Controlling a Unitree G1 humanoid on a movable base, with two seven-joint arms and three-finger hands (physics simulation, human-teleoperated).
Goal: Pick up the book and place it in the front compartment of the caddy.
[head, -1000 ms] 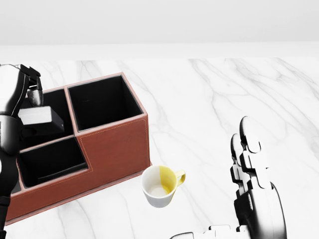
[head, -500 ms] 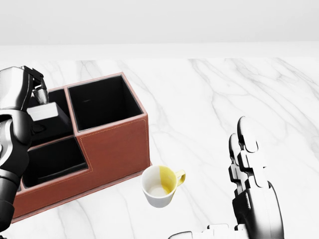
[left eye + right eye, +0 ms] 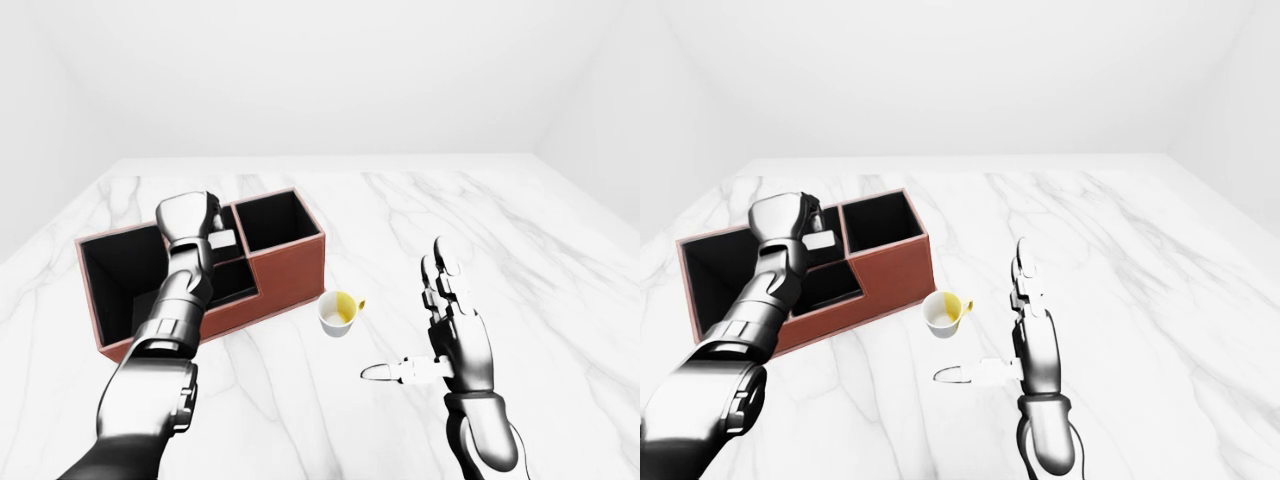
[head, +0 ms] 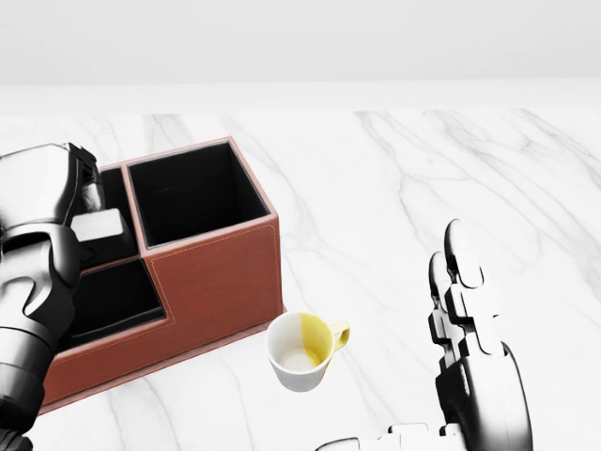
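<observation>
The red-brown caddy (image 4: pixel 211 282) stands on the marble table at the left of the head view, with several dark compartments. My left hand (image 4: pixel 83 193) is shut on the small pale book (image 4: pixel 99 225) and holds it over the caddy's left side, above the divider between the upper-left compartment and the low one below it. I cannot tell whether the book touches the caddy. The book also shows in the left-eye view (image 3: pixel 222 239). My right hand (image 4: pixel 460 282) is open and empty, fingers pointing up, over the table at the lower right.
A white mug with a yellow inside and handle (image 4: pixel 302 349) stands on the marble table (image 4: pixel 394 188), just below the caddy's right corner and between the caddy and my right hand. A white wall rises behind the table's top edge.
My left arm has come further into the head view, carrying the book a little right and lower over the caddy. The right hand has barely moved. The mug and caddy are still.
</observation>
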